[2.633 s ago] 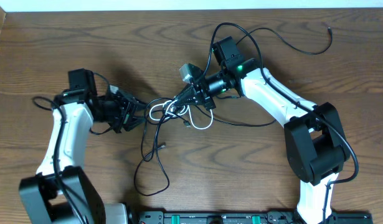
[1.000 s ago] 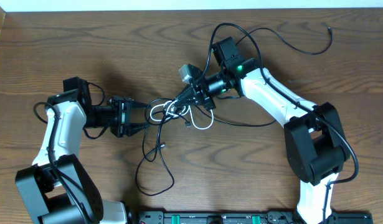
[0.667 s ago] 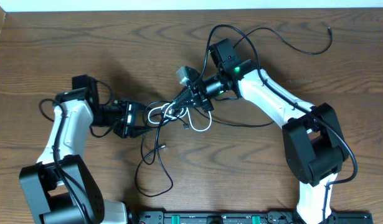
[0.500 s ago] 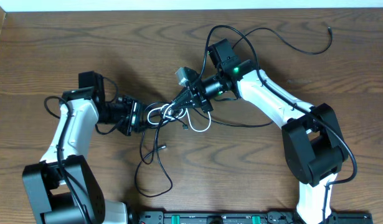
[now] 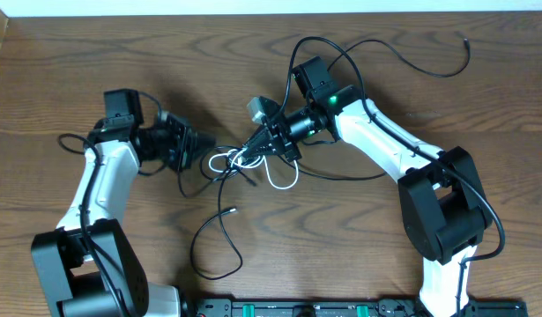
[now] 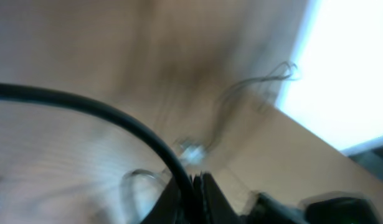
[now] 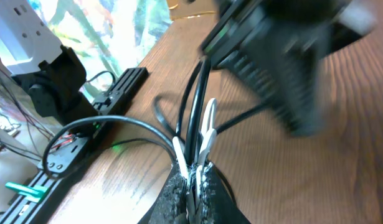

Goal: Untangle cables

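Since the last frame from above, the left gripper (image 5: 200, 145) has swung away from the front edge of the table (image 5: 359, 246) and closed. The slack of the black cord (image 5: 226, 212) has shifted with it. The knot sits mid-table between both arms. The white cord (image 5: 285, 185) loops out of it, and the right gripper (image 5: 252, 150) has its tips pressed into it.

On the left wrist camera everything is blurred. Even so, I can see the left gripper (image 6: 196, 183) with its fingers pressed together and the black cord (image 6: 110, 115) running straight into the pinch.

On the right wrist camera the right gripper (image 7: 192, 174) is clamped on the white cord (image 7: 208, 124). Strands of the black cord (image 7: 194, 99) come out of the same pinch.

I judge both cords to be light, limp and a bit slick. They will trail whichever hand pulls and tighten at the crossings, and the small plugs may catch in a loop. I would hold a single strand close to the knot and draw it out slowly.
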Robot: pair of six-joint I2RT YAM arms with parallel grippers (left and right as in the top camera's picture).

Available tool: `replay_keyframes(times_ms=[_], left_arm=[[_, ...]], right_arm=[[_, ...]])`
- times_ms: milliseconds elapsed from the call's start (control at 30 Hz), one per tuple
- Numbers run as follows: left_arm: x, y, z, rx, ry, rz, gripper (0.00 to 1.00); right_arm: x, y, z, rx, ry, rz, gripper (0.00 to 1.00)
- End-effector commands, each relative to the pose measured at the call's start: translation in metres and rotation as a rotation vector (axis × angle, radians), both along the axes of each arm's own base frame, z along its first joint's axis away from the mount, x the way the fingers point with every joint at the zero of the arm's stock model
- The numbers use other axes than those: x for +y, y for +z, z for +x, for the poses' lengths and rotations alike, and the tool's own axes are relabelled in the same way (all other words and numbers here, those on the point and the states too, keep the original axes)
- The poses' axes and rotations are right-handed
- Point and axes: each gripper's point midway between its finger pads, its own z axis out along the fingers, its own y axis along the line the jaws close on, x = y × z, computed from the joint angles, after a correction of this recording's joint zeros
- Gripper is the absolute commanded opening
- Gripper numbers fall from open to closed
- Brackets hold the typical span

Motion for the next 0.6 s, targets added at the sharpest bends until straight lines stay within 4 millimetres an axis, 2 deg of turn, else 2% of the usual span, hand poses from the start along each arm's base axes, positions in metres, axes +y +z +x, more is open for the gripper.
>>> replay_keyframes(times_ms=[0, 67, 167, 333, 433, 567], left_arm=[[-0.008, 0.05, 0.009, -0.171, -0.08, -0.249, 0.07], [0.0, 0.068, 0.013, -0.22, -0.08, -0.326, 0.07], [0.018, 0.078, 0.018, -0.255, -0.048, -0.359, 0.07], [0.056, 0.08, 0.02, -0.256, 0.06, -0.363, 0.07], [0.09, 0.075, 0.022, -0.239, 0.173, -0.342, 0.07], [0.129, 0.074, 0.018, -0.197, 0.307, -0.369, 0.07]], right_arm=[[0.002, 0.004, -0.008, 0.03, 0.018, 0.008, 0.01], [0.002, 0.002, -0.007, 0.027, 0.013, -0.003, 0.01], [0.002, 0.001, -0.008, 0.033, 0.013, -0.009, 0.01], [0.006, 0.0, -0.017, 0.045, 0.033, -0.018, 0.01], [0.011, -0.002, -0.023, 0.028, 0.054, -0.018, 0.01], [0.012, -0.015, -0.023, 0.005, 0.032, -0.093, 0.01]])
